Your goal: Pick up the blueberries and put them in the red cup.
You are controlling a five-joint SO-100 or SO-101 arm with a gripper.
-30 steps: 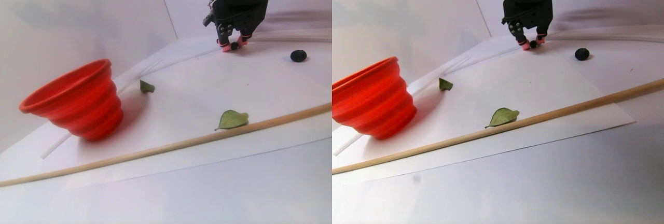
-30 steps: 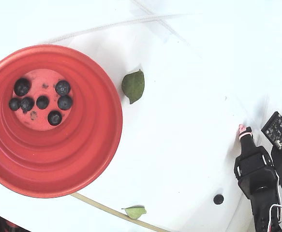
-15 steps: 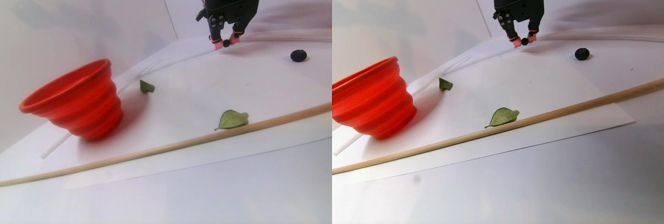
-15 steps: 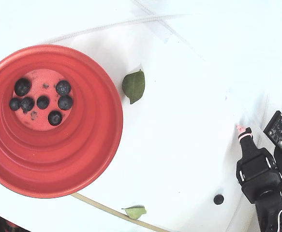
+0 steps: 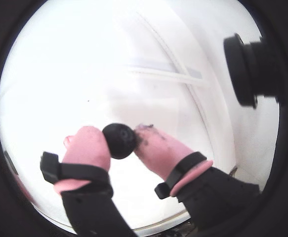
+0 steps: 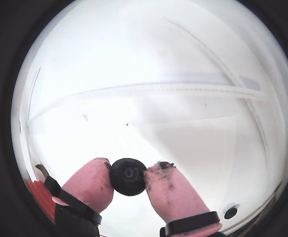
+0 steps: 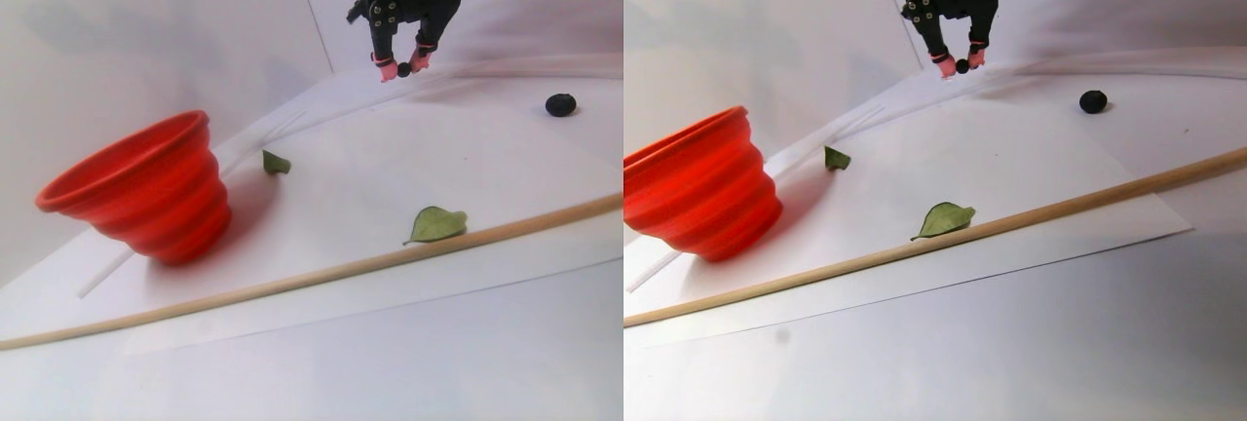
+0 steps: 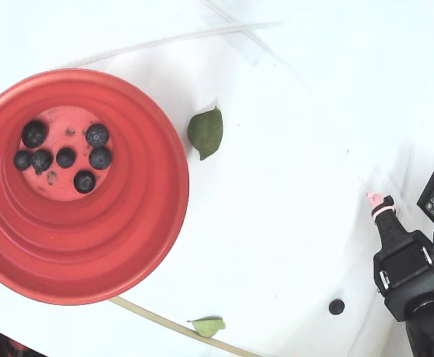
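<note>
White paper covers the table (image 8: pixel 276 245), bright under even light. Going left to right in the fixed view, the red cup (image 8: pixel 138 245) sits at the left edge with seven blueberries (image 8: pixel 65 157) on its pale bottom, one green leaf (image 8: pixel 205 132) lies just beside its rim and another leaf (image 8: pixel 208 325) near the wooden stick (image 8: pixel 150 318). Further right a loose blueberry (image 8: pixel 336 306) rests on the paper, and the gripper (image 7: pixel 400 69) hangs at the far right, well apart from the cup. Its pink-tipped jaws are closed on a single blueberry (image 5: pixel 119 140), pinched between the fingertips (image 5: pixel 87 148) and clear of the table. Seven berries look delivered; the held one and the loose one remain. Compared with a second ago, the gripper has risen off the paper with its berry; everything else lies unchanged.
</note>
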